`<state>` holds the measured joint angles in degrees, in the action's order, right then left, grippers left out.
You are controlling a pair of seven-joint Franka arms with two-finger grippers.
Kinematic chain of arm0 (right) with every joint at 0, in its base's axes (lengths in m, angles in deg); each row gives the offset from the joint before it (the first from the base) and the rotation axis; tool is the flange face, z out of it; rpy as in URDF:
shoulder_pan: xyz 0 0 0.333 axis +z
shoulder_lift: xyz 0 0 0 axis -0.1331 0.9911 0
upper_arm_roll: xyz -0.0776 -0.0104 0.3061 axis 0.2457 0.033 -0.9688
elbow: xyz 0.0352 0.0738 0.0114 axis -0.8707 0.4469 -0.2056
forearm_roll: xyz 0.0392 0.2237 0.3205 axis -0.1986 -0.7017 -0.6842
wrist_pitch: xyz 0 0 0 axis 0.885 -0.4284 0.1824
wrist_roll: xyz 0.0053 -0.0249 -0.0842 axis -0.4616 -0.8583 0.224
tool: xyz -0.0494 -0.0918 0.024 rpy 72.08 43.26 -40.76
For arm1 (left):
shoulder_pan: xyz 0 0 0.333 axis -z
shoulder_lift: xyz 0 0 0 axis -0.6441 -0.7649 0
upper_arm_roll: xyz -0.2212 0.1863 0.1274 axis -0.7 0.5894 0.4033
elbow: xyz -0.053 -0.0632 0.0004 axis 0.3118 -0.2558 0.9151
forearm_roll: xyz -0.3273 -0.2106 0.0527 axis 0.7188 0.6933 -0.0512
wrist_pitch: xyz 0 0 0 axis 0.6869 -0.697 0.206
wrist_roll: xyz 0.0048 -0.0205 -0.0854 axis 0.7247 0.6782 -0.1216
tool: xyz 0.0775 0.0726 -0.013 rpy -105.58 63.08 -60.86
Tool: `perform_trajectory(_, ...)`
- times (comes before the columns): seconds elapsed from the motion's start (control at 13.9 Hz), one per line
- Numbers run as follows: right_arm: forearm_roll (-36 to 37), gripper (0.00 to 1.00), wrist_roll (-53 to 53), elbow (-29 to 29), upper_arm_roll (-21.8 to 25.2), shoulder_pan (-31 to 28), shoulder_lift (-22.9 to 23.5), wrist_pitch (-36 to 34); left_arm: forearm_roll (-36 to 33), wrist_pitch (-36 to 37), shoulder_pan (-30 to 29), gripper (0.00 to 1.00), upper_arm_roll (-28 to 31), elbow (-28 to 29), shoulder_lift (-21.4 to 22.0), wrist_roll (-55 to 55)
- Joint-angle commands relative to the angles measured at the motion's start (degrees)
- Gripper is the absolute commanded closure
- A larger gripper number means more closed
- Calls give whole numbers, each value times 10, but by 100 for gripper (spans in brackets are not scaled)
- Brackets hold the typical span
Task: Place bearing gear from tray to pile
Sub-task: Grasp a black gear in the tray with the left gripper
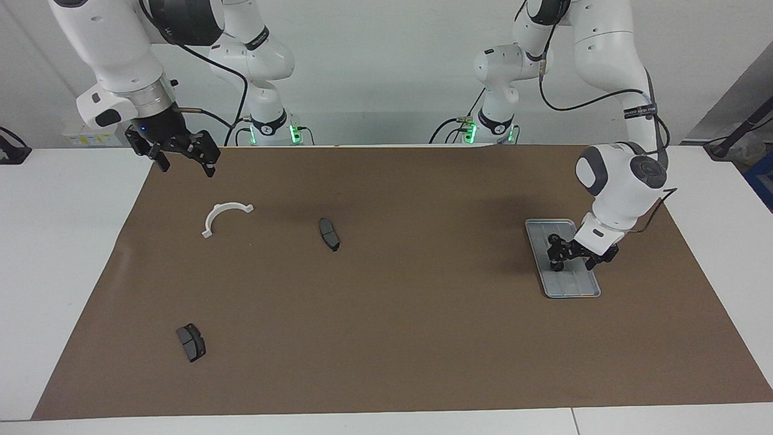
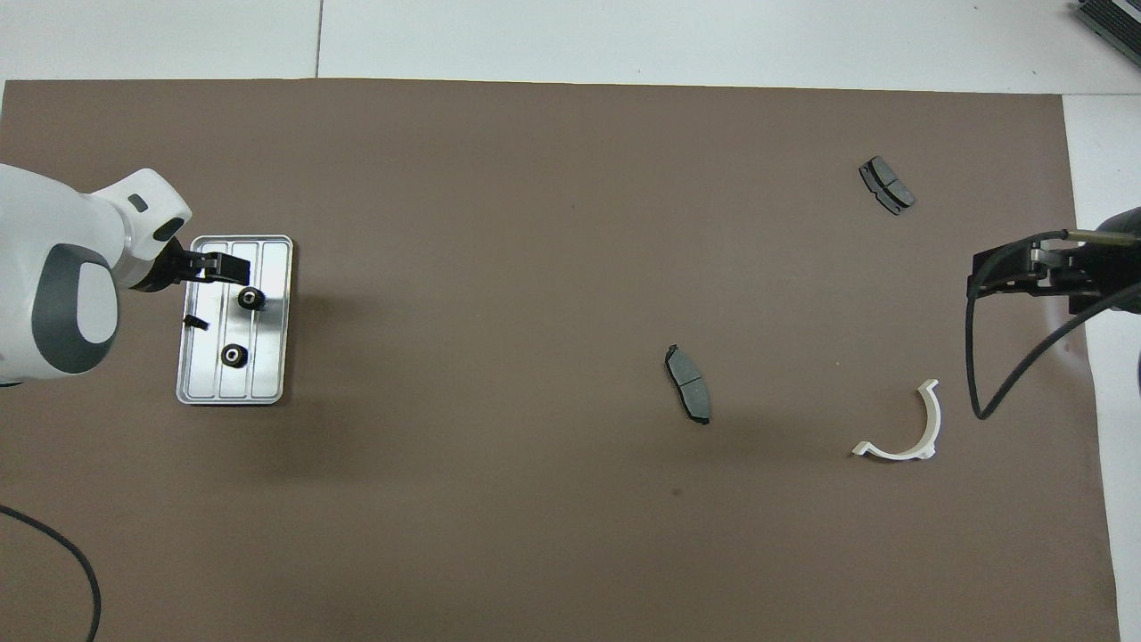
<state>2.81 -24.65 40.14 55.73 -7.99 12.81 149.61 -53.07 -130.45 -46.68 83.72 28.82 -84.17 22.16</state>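
- Overhead view: left pincer [image 2: 233, 278] hangs open over the tray [image 2: 272, 374], its farther bearing gear [image 2: 250, 300] at five o'clock.
- Reach step; next, descend and close.
- Right pincer [image 1: 184, 158] waits, open.

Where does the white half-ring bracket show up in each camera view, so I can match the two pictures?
Facing view: white half-ring bracket lies upper left, below the raised right gripper.
Overhead view: it lies lower right.
Shared landmark: the dark brake pad beside it, toward the table's middle.
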Motion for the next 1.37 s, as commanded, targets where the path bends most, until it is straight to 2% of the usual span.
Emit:
perform_trajectory(0.0,-4,0,-14,14,-4,-5,-13,-1,-4,-18,4,0,4,23,8,4)
perform_trajectory(0.36,-4,0,-14,13,-4,-5,-14,-1,-4,-19,6,0,4,35,8,3)
perform_trajectory(0.72,-4,0,-14,13,-4,-5,-13,-1,-4,-18,16,21,4,45,10,2)
perform_trajectory(1.29,-4,0,-14,13,-4,-5,-13,-1,-4,-18,16,39,4,49,10,3)
